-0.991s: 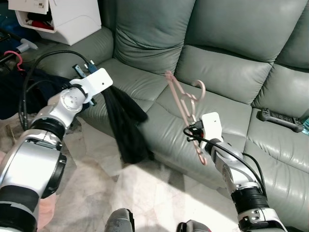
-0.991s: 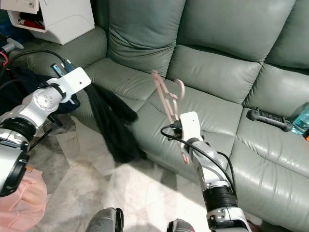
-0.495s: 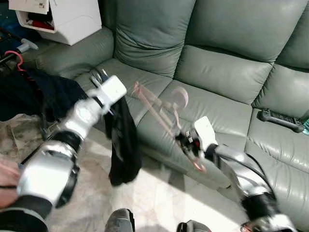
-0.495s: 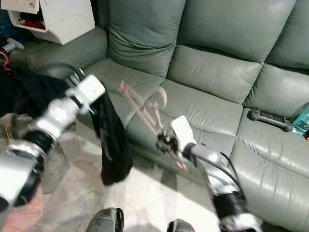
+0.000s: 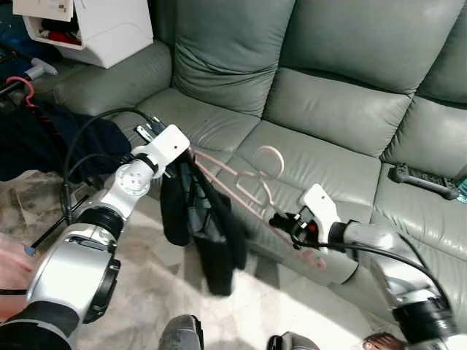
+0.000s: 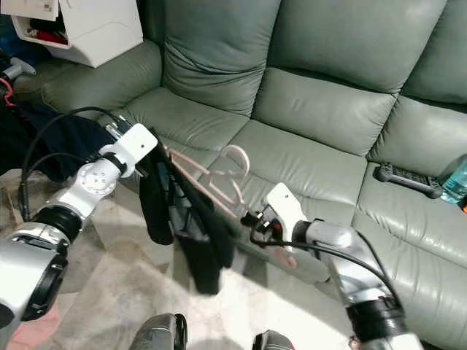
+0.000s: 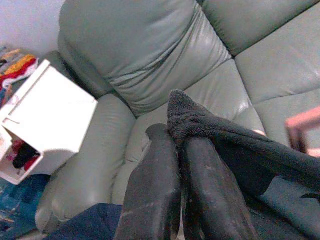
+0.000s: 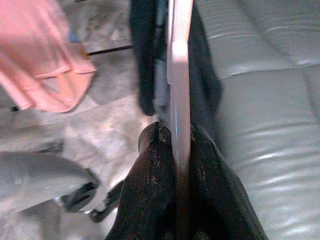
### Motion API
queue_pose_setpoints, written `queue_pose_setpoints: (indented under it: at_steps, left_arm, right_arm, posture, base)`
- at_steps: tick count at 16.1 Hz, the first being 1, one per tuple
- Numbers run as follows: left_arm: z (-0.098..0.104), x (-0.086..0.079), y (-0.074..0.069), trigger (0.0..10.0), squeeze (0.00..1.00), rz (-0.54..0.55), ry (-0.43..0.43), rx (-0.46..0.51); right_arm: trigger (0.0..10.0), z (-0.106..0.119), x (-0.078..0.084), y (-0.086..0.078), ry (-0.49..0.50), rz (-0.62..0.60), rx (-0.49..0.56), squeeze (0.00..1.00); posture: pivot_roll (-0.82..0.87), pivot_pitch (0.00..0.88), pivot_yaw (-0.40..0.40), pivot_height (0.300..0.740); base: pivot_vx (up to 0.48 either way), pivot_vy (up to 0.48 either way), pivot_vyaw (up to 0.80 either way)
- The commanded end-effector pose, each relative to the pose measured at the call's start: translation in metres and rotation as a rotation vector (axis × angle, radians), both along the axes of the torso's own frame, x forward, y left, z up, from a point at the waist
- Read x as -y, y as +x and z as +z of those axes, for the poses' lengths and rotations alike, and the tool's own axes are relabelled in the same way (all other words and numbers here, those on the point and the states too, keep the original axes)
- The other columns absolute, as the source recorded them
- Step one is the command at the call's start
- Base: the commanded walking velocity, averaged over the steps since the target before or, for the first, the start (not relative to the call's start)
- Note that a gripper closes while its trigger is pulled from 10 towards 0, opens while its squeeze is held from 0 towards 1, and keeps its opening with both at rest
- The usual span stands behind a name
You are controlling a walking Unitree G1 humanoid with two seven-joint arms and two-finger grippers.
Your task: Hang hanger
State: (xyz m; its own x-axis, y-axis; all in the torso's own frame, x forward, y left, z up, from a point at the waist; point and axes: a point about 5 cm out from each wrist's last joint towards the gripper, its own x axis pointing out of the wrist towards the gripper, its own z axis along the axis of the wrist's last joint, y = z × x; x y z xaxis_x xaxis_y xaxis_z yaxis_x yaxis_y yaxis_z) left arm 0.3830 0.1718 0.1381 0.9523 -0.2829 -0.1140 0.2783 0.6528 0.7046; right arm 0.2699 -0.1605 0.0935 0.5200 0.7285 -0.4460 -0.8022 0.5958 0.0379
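A pale pink plastic hanger (image 5: 244,179) lies nearly level in front of the grey-green sofa, hook up. My right gripper (image 5: 286,222) is shut on its lower end; the right wrist view shows the pink bar (image 8: 179,75) pinched between both fingers. A black garment (image 5: 208,226) droops beside the hanger's far end and hangs toward the floor. My left gripper (image 5: 177,162) is shut on the garment's top edge, and the left wrist view shows the dark cloth (image 7: 190,122) bunched at the fingertips. The two grippers sit at opposite ends of the hanger.
The sofa (image 5: 328,109) spans the back. A black remote (image 5: 425,181) lies on its right seat beside a bottle (image 6: 454,179). A white box (image 5: 95,29) stands at the far left, dark clothes (image 5: 44,142) below it. Pink cloth (image 8: 47,55) lies on the marbled floor (image 5: 146,292).
The hanger has tipped from upright to nearly level and moved left. My left gripper has brought the garment near its far end, but the cloth is not yet on the hanger.
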Motion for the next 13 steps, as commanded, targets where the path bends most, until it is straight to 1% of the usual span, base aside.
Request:
queue_pose_setpoints:
  at_steps: [1,4,5,7,8,10,11,12,13]
  left_arm:
    - [0.022,0.002,0.006,10.0,0.0,-0.019,-0.013,0.099]
    - [0.029,0.001,0.006,10.0,0.0,-0.025,-0.028,0.143]
    - [0.03,0.001,0.006,10.0,0.0,-0.023,-0.026,0.145]
    - [0.031,-0.002,0.006,10.0,0.0,-0.02,-0.023,0.156]
    - [0.033,0.001,0.005,10.0,0.0,-0.06,-0.056,0.154]
    - [0.038,0.007,0.003,10.0,0.0,-0.124,-0.086,0.166]
    - [0.038,0.007,0.002,10.0,0.0,-0.149,-0.099,0.159]
    - [0.037,0.007,0.001,10.0,0.0,-0.155,-0.078,0.167]
    - [0.035,0.005,0.0,10.0,0.0,-0.167,-0.077,0.156]
  right_arm:
    - [10.0,0.002,-0.009,-0.006,0.022,0.07,-0.02,0.0]
    - [10.0,-0.005,-0.012,-0.014,0.006,0.123,-0.073,0.0]
    - [10.0,-0.005,-0.012,-0.015,0.005,0.126,-0.075,0.0]
    - [10.0,-0.004,-0.012,-0.02,0.009,0.155,-0.11,0.0]
    - [10.0,-0.007,-0.009,-0.02,-0.001,0.144,-0.121,0.0]
    - [10.0,-0.012,-0.004,-0.015,-0.031,0.084,-0.112,0.0]
    - [10.0,-0.012,-0.003,-0.014,-0.033,0.083,-0.111,0.0]
    - [10.0,-0.011,-0.002,-0.013,-0.032,0.074,-0.103,0.0]
    - [10.0,-0.011,0.003,-0.008,-0.044,0.025,-0.086,0.0]
  posture:
    - [-0.04,0.049,0.056,0.74]
    - [-0.03,0.048,0.052,0.74]
    - [-0.03,0.048,0.052,0.74]
    - [-0.03,0.048,0.051,0.74]
    - [-0.03,0.048,0.051,0.74]
    - [-0.03,0.051,0.054,0.74]
    - [-0.03,0.051,0.054,0.74]
    - [-0.03,0.051,0.054,0.74]
    - [-0.03,0.051,0.054,0.74]
  base:
    - [0.0,0.0,0.0]
    - [0.0,0.0,0.0]
    - [0.0,0.0,0.0]
    - [0.0,0.0,0.0]
    - [0.0,0.0,0.0]
    - [0.0,0.0,0.0]
    - [0.0,0.0,0.0]
    - [0.0,0.0,0.0]
    - [0.0,0.0,0.0]
